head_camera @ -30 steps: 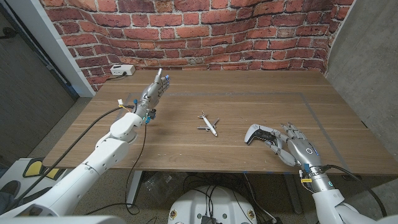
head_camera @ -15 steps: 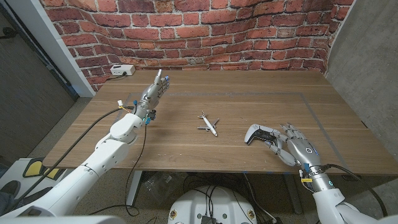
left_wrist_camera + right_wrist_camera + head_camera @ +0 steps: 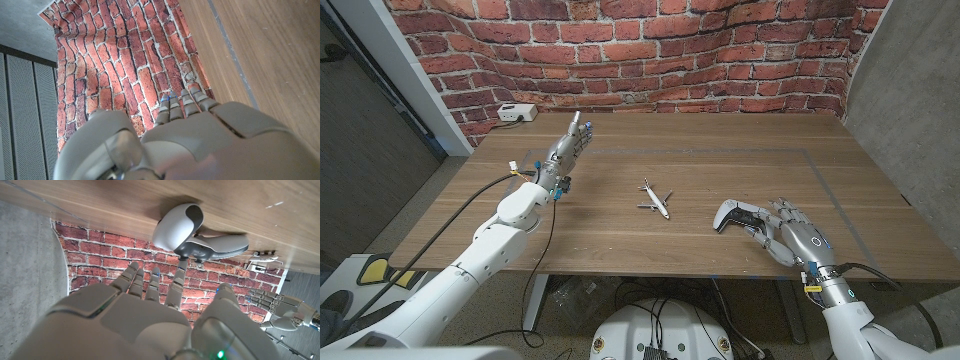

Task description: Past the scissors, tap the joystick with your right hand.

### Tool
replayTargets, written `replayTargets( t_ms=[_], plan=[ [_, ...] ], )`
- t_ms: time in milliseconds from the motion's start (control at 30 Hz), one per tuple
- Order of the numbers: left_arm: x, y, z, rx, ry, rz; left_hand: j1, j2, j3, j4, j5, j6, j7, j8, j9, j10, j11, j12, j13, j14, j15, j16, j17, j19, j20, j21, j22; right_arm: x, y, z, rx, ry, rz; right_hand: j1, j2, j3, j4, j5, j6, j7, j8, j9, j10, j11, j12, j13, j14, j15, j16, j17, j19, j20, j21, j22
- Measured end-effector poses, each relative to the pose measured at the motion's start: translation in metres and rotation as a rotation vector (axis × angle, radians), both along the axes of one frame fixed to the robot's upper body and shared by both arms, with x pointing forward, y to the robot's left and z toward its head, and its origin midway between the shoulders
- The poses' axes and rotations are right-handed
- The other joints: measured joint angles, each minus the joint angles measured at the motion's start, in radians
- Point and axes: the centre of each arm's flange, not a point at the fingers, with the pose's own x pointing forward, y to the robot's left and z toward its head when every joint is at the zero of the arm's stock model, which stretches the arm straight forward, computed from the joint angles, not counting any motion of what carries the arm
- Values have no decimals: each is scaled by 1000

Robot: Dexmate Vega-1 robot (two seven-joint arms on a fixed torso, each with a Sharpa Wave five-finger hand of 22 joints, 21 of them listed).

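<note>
- My right hand point(image 3: 790, 237) is low over the table point(image 3: 740, 160) at its near right part, fingers spread and reaching toward my left; nothing is held
- Joystick point(image 3: 733, 215), a white and grey game controller, lies just past my right fingertips on their left side; in the head view the fingertips point(image 3: 757, 232) overlap its grey grip
- Right wrist view: joystick point(image 3: 192, 232) sits on the wood straight ahead of my fingers point(image 3: 176, 282); one fingertip reaches the underside of its grey part, but I cannot tell whether it touches
- Scissors: I cannot make out any; the small thing lying left of the joystick, well apart from my right hand and between my two hands, is a toy plane point(image 3: 655, 199), white with dark marks
- My left hand point(image 3: 568, 148) is raised over the far left part of the table, fingers straight, close together and pointing toward the brick wall point(image 3: 650, 50); it holds nothing
- Left wrist view: my left hand point(image 3: 185, 132) shows its back, fingers side by side, wall and bare wood beyond them
- White box point(image 3: 516, 112) with a cable sits at the table's far left corner, beyond my left hand and left of it
- Thin dark line marks a rectangle on the table; the plane and joystick lie inside it
</note>
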Motion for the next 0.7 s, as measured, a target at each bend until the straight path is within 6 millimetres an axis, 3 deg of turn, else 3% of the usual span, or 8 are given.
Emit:
replayTargets(
  t_ms=[700],
  plan=[
    [1,-1,-1,-4,3,1,4,4,0,0,-8,0,0,-4,0,0,0,-6,0,0,0,0,0,-5,5,0,0,1,-5,1,13,-3,-15,0,0,4,-4,0,0,0,-2,0,9,2,2,0,6,-4,0,0,5,-5,0,0]
  ],
)
